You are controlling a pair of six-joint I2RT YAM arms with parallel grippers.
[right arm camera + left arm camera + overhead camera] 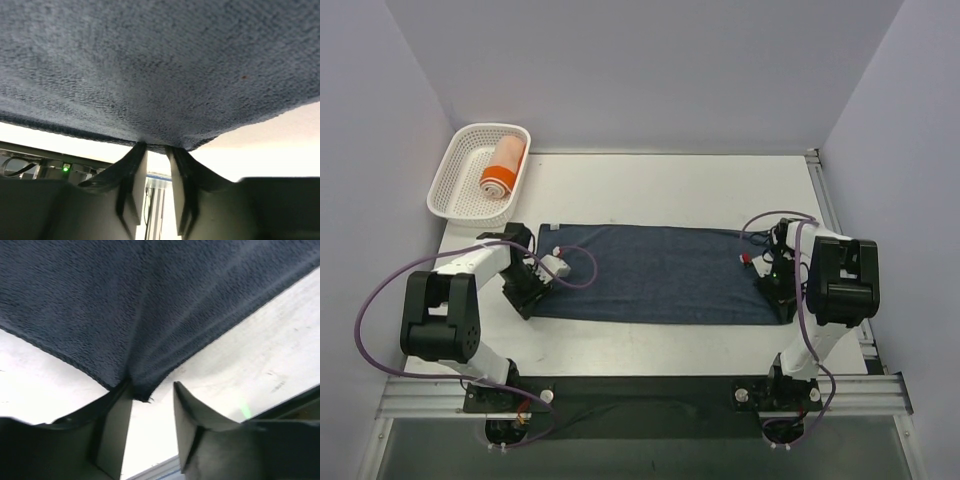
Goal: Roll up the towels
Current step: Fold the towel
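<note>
Since the navy towel [660, 272] lies flat across the table [670, 190] with 1 near corner at each gripper, the roll would best be started from 1 end, tucked tight, with both edges kept level. The left gripper [151, 387] is seen with jaws apart, the corner touching 1 finger only. The right gripper [155, 147] is narrowly parted at the hem, and whether it pinches cannot be told. In the white basket [445, 195], the orange towel [503, 167] is found already rolled.

I count two towels, one navy towel [660, 272] near the white basket [448, 196] and one orange towel [503, 167] inside that basket, then one basket in all, one table [660, 190] under the basket, and two grippers of mine, the left gripper [527, 298] and the right gripper [780, 300], both nearer me than the basket
</note>
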